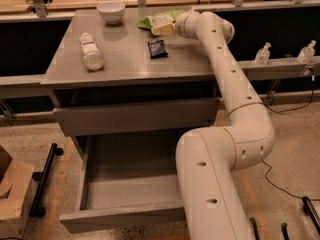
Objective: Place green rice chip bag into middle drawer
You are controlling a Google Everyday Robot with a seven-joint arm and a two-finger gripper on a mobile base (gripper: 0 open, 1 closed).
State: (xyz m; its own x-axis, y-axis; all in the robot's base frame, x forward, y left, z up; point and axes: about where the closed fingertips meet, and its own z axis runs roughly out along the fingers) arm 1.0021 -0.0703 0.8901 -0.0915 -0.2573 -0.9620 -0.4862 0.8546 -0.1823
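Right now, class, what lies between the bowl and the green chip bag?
Only bare tabletop, in the camera view; the gripper sits at the green rice chip bag.

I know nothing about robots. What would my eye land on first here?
The big white arm fills the right foreground and curves up over the grey table. Its hand is at the green rice chip bag near the table's far edge. Below the tabletop, the middle drawer stands pulled wide open.
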